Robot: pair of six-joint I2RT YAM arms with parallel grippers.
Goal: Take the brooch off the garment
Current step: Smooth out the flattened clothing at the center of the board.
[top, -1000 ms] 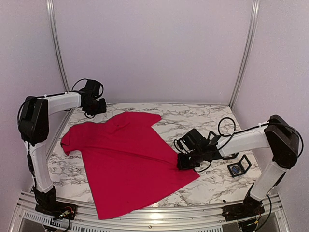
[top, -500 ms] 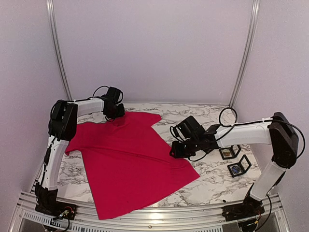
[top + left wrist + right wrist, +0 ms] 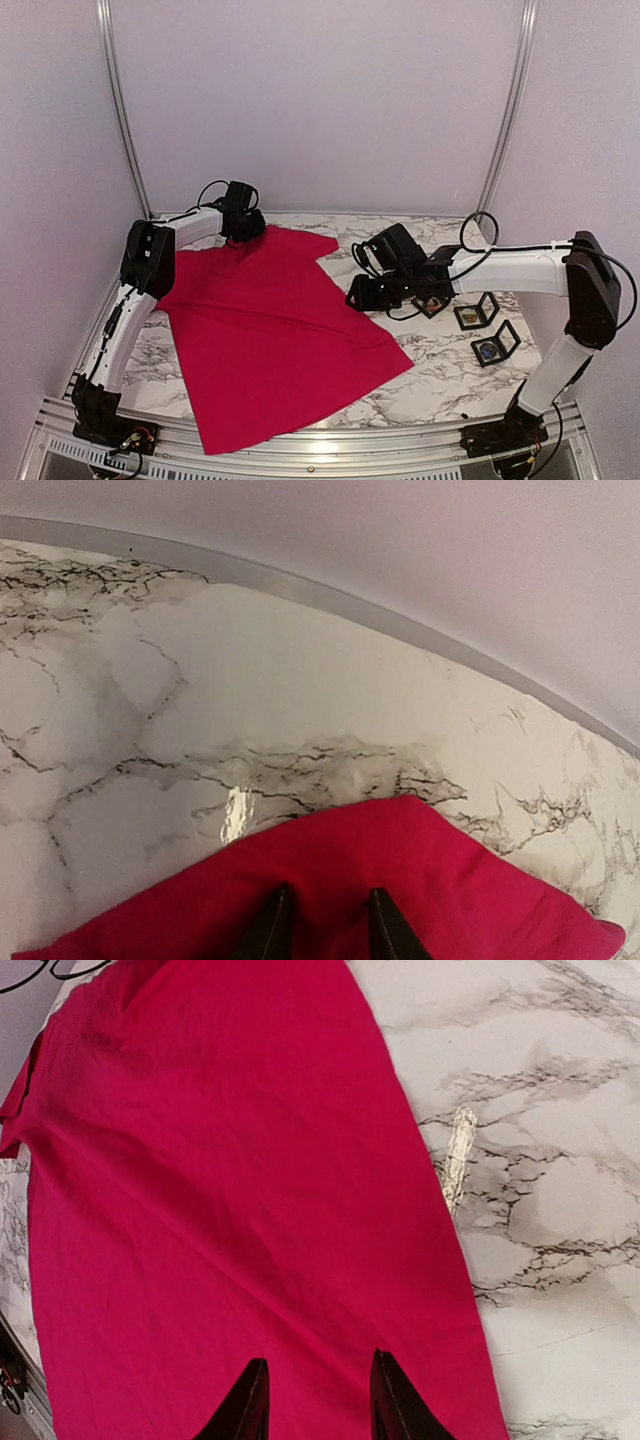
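Reaching left arm, now over the shirt (image 3: 270, 320) collar at upper left, from frame edge | left fingers (image 3: 320, 928) slightly apart, empty, above red cloth | right fingers (image 3: 312, 1398) parted, empty, moved up along shirt's right edge | brooch not visible on shirt | three small cases (image 3: 495, 342) on bench (image 3: 440, 385), right

A red garment (image 3: 265, 330) lies spread flat on the marble table (image 3: 440, 395), its collar end toward the far left and its hem reaching the near edge. The left gripper (image 3: 243, 222) sits at the far left, at the garment's collar area. The right gripper (image 3: 360, 295) hangs low at the garment's right edge, its arm stretching in from the right. Three small black display boxes (image 3: 478, 322) sit on the table's right side, just beside that arm.
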